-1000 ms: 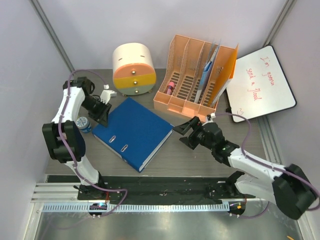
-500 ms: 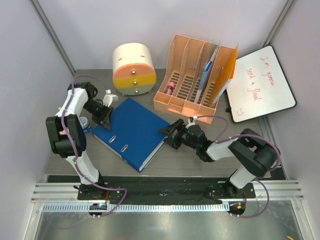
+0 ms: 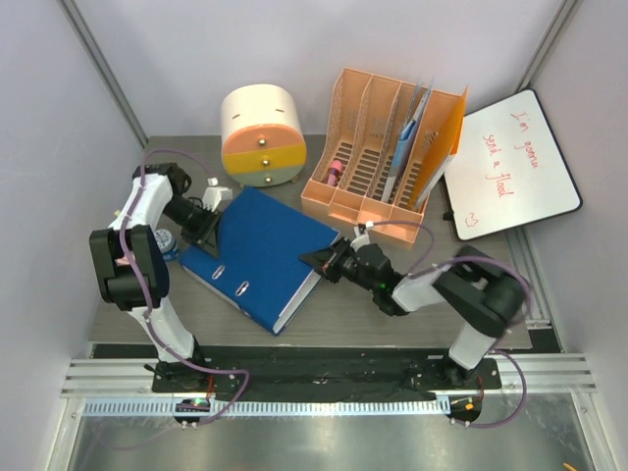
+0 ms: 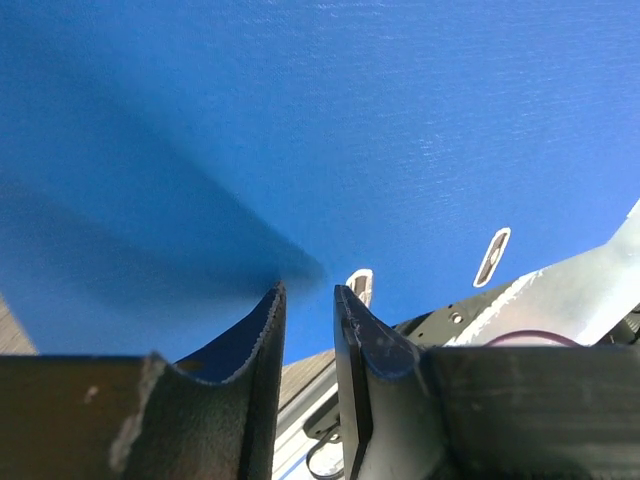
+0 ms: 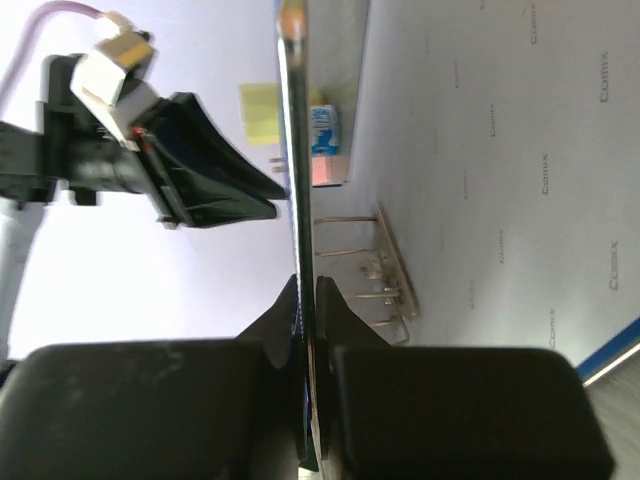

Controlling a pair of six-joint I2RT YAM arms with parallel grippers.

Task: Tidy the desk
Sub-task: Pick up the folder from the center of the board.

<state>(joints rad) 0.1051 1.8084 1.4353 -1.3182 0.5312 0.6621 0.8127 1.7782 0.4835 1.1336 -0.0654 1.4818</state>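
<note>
The dark grey wood-grain desk surface (image 3: 334, 319) spreads beneath the large blue lever-arch binder (image 3: 260, 250), which lies slantwise on it. Beyond the binder's far right edge stands the orange slotted file rack (image 3: 378, 157), which we judge to be its likely home. Our right hand (image 3: 329, 260) is clamped tight on the binder's right cover edge, holding that cover raised. Our left hand (image 3: 210, 229), barely parted and empty, sits at the binder's far left corner, probably to brace it.

Pale lilac walls (image 3: 294, 39), grey corner posts (image 3: 103, 69)
</note>
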